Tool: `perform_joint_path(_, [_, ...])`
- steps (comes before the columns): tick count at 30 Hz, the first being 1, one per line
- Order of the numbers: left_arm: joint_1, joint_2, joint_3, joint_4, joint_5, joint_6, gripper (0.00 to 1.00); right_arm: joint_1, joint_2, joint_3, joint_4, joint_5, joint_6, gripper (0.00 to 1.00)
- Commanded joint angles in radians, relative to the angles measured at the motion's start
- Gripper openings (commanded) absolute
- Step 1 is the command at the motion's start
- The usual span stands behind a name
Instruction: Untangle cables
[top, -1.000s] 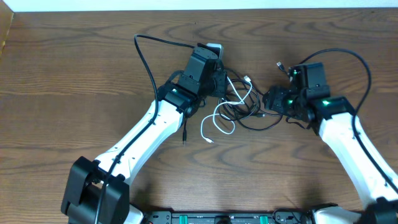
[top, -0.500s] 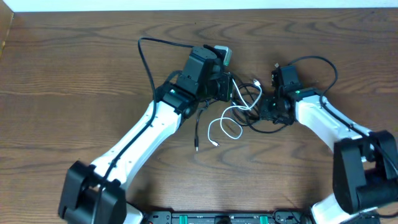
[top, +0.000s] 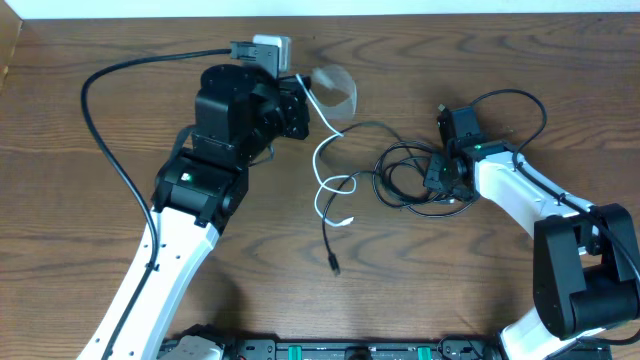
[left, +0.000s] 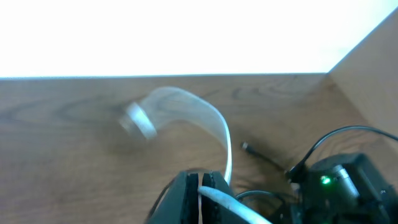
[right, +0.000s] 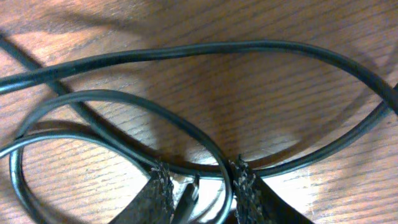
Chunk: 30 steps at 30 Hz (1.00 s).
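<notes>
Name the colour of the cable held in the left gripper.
The cable in the left gripper is white; clearest overhead.

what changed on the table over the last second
The left gripper, shut on the white cable, swung left and toward the far edge, drawing it away from the black cables; its free end whips, blurred. The right gripper came down onto those cables, jaws apart.

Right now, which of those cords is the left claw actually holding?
The white cable, pinched in the left gripper. It is the only white one; the black cables lie on the table, outside that gripper.
</notes>
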Motion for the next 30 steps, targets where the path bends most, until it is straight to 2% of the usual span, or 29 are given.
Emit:
perform_joint_path(1, [-0.002, 0.021, -0.001, -0.043, -0.027, 0.004, 0.08, -0.008, 0.01, 0.004, 0.0, 0.032, -0.003, 0.33])
perform_joint_path(7, [-0.003, 0.066, -0.002, -0.112, -0.027, -0.05, 0.08, -0.013, -0.029, 0.015, -0.013, 0.007, -0.003, 0.46])
perform_joint_path(8, [-0.004, 0.074, -0.002, -0.115, -0.027, -0.052, 0.08, -0.018, -0.046, 0.019, -0.016, -0.023, -0.003, 0.51])
perform_joint_path(9, [-0.004, 0.08, -0.002, -0.118, -0.027, -0.052, 0.08, -0.024, -0.068, 0.023, -0.015, -0.063, -0.004, 0.61])
perform_joint_path(11, [-0.004, 0.093, -0.002, -0.119, -0.027, -0.065, 0.08, -0.042, -0.124, 0.028, -0.014, -0.15, -0.01, 0.67])
perform_joint_path(13, [-0.004, 0.102, -0.002, -0.119, -0.027, -0.114, 0.08, -0.058, -0.189, 0.029, -0.011, -0.218, -0.023, 0.69])
perform_joint_path(14, [-0.004, 0.114, -0.002, -0.119, -0.027, -0.182, 0.08, -0.071, -0.255, 0.029, -0.011, -0.249, -0.022, 0.71])
perform_joint_path(18, [-0.005, 0.151, -0.002, -0.159, -0.028, -0.334, 0.08, -0.071, -0.36, 0.029, -0.011, -0.265, -0.021, 0.72])
perform_joint_path(23, [-0.005, 0.205, -0.002, -0.314, -0.026, -0.504, 0.08, -0.047, -0.409, 0.029, -0.012, -0.265, -0.022, 0.75])
perform_joint_path(27, [-0.006, 0.212, -0.002, -0.449, 0.019, -0.518, 0.08, -0.026, -0.401, 0.028, -0.016, -0.265, -0.022, 0.76])
perform_joint_path(30, [-0.01, 0.212, -0.002, -0.512, -0.023, -0.502, 0.08, -0.021, -0.397, 0.028, -0.015, -0.265, -0.021, 0.78])
